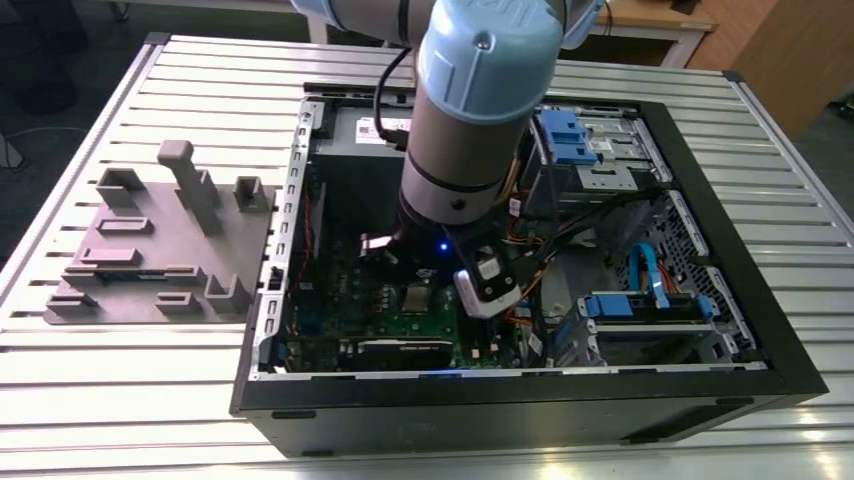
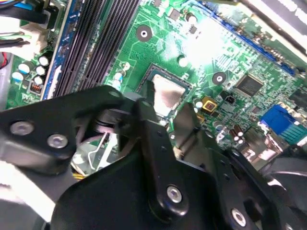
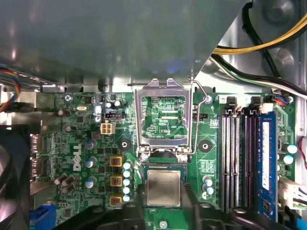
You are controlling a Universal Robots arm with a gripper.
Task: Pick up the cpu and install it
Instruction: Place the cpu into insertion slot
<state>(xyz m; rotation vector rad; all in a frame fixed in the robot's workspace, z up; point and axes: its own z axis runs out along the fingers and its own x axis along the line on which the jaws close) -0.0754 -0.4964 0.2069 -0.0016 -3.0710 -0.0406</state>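
Observation:
The cpu [image 3: 163, 188], a small square chip with a dull silver top, lies flat in its dark socket on the green motherboard [image 3: 86, 143]. The socket's metal bracket [image 3: 164, 117] is swung up and open beside it. My gripper [image 3: 163, 207] hangs low over the chip, open, with one black finger on each side of it. In the second wrist view the cpu [image 2: 169, 93] shows between the two fingers [image 2: 146, 103], close to their tips. In the exterior view the arm reaches down into the computer case, and the cpu [image 1: 418, 298] shows as a pale square below the wrist.
The grey power-supply box [image 3: 120, 38] looms beside the raised bracket. Black memory slots [image 3: 235, 158] and a blue one run along the socket's other side. Yellow and black cables [image 3: 268, 43] cross nearby. The black case wall [image 1: 534, 405] surrounds the board. A grey parts fixture [image 1: 160, 240] stands on the slatted table.

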